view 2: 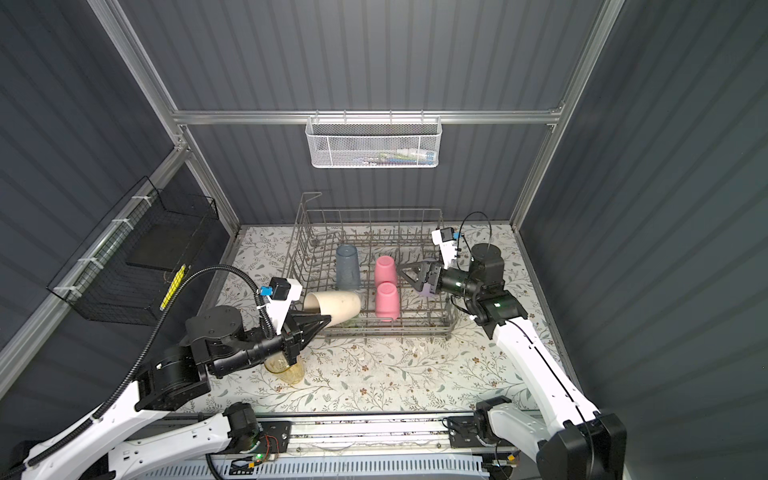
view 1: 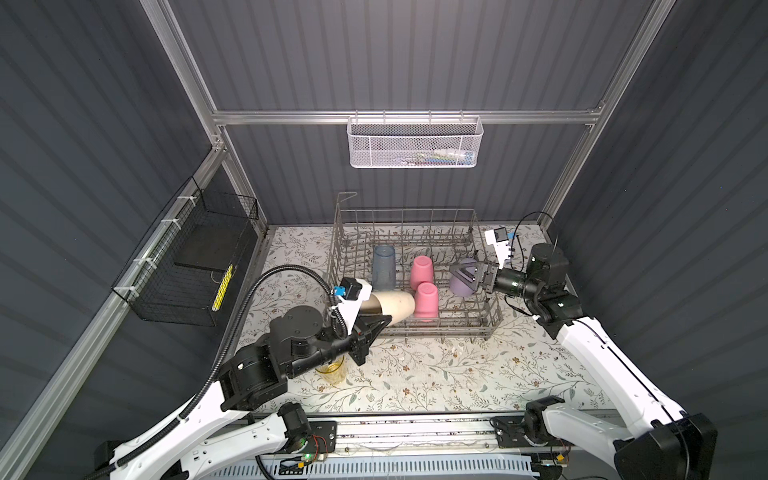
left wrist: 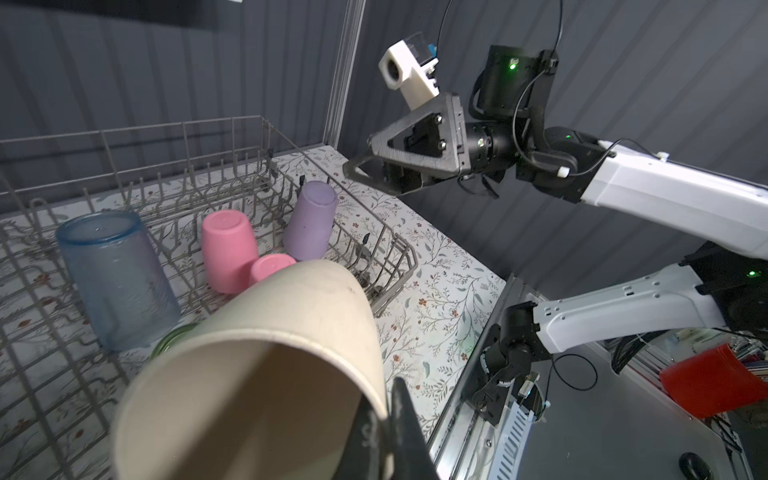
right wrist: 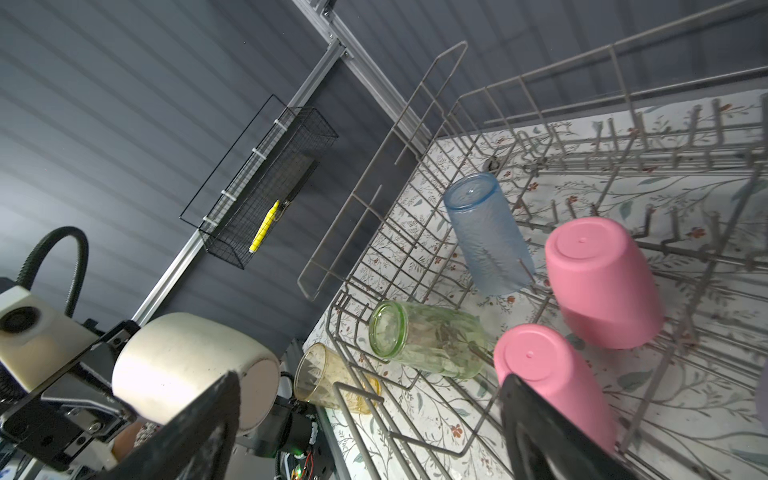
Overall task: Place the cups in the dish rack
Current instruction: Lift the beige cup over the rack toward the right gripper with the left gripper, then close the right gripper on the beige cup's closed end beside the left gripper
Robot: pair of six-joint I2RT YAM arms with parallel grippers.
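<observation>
2 grippers: our left gripper (view 1: 380, 322) pinches the beige cup (view 1: 395, 305) by its rim, tipped sideways over the near-left corner of the dish rack (view 1: 415, 332). Our right gripper (left wrist: 365, 176) is spread wide above the lavender cup (left wrist: 309, 224). 2 pink cups (view 1: 422, 272) (view 1: 427, 300), blue cup (view 1: 383, 266) and green cup (right wrist: 428, 338) are inside; yellow cup (view 1: 332, 372) sits outside.

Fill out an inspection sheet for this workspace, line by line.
Surface: floral tabletop; yellow cup on it outside the rack, partly under the left arm.
Job's things: dish rack holds blue-grey cup, far pink cup, near pink cup, lavender cup, all inverted; green cup on its side.
Clutter: nothing seen.
Grippers: left gripper shut on beige cup's rim, over the rack's corner; right gripper open, empty, above the rack.
Cables: corrugated conduit arches over left arm; thin cable loops behind right gripper.
Surroundings: white mesh basket, black wire basket holding a yellow marker, on walls.
</observation>
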